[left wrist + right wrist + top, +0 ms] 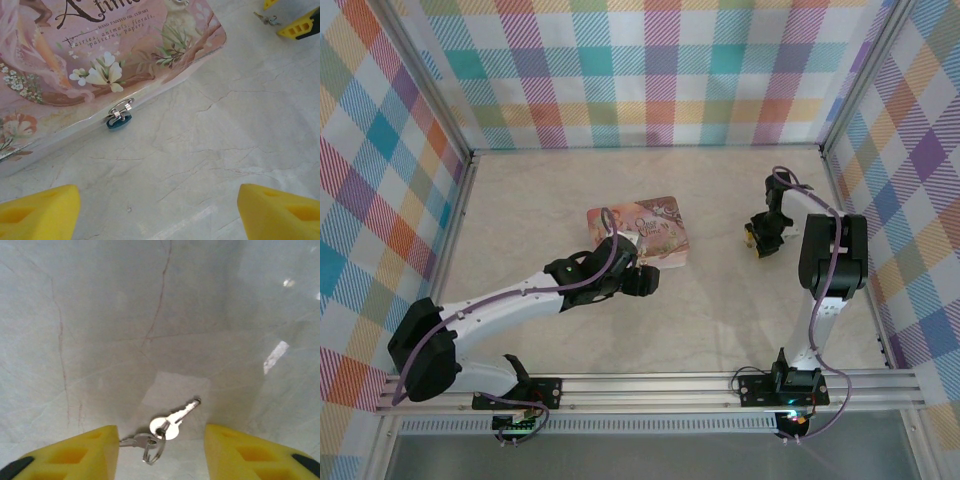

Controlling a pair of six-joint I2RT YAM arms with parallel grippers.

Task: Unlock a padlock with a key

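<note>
Robotics test cell in a laboratory: two white-and-black arms, the left arm (500, 312) and the right arm (832, 262), stand bolted to an aluminium rail (650, 384) at the near edge of a pale, marble-patterned surface (720, 300). Pastel plaid fabric walls (650, 70) stretched on metal uprights (426, 80) box in the workspace on three sides. Purple cables (780, 172) trail along the arms, and a small circuit board (517, 422) sits below the rail.

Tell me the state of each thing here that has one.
Box: shut, flat on the table.
Padlock: hung on the box's clasp, no key in it.
Keys: lying on the table, ungripped.
Left fingers: open.
Right fingers: open, either side of the keys.
</note>
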